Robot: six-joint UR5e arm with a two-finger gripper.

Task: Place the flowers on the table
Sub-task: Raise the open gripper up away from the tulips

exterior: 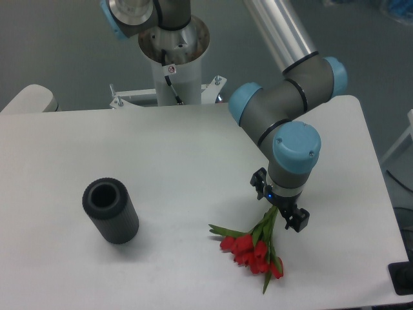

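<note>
Lying flat on the worktop [181, 161], toward its front right corner: the flowers [253, 244], one small bunch, red blooms fanned toward the front edge, green stems gathered at the back. Long axis running from the front edge back and slightly rightward, stem ends reaching under the hand [279, 207]. Directly over those stem ends, the hand, fingers [294, 219] pointing down from under the blue-capped wrist. Stems lying on the table, not pinched, though whether straddled by the fingers or well below them cannot be told from this view; the fingertips are spread wide, which hints at a released grip, but only as a guess. Blooms, then, lying forward and a touch left of the hand, away from the arm's base.

Judged from the lie of things: bunch already resting on the surface, so the placing looks all but done. Next move probably a straight lift away from the stems, going up rather than sideways.

Counted: one arm, one hand, one bunch of flowers with roughly five or six red heads, hard to separate exactly. One dark cylinder [111, 212], ribbed and hollow, standing well apart near the front left part of the worktop, open end facing the camera. One white mounting post [173, 68] behind the back edge.
</note>
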